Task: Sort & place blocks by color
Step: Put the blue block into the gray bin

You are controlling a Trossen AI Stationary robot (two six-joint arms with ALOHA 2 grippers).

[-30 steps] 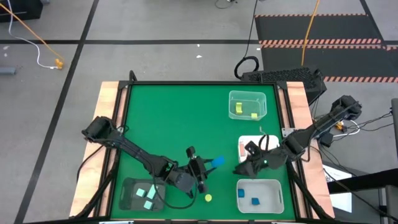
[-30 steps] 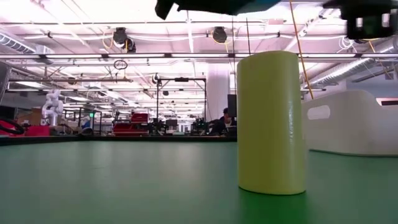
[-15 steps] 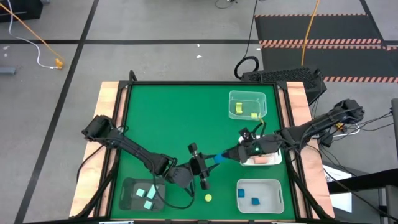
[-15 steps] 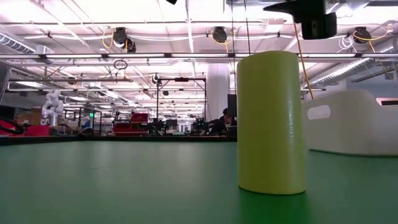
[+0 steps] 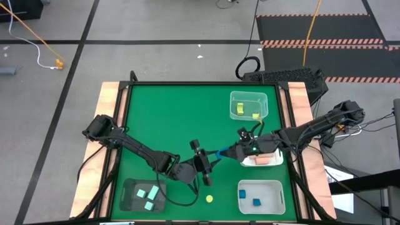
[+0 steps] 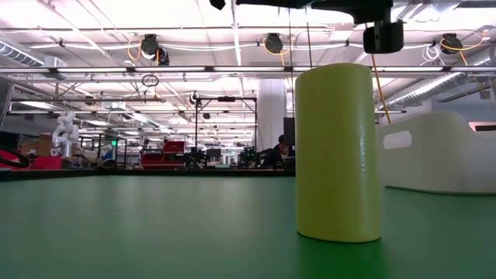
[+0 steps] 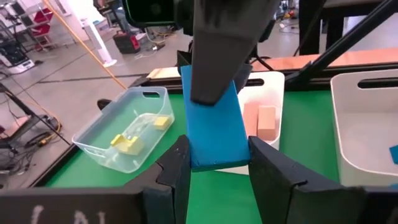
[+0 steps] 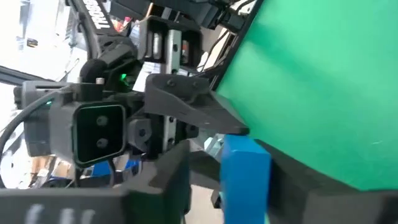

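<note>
In the high view, a little below the frame's centre, the left gripper and right gripper meet over the green table, the left clamped on 1 blue bar, the right still closing on it. The left wrist view shows the blue bar pinched between the left fingers, with the right gripper's dark finger across its top end. A yellow cylinder stands at lower centre.
</note>
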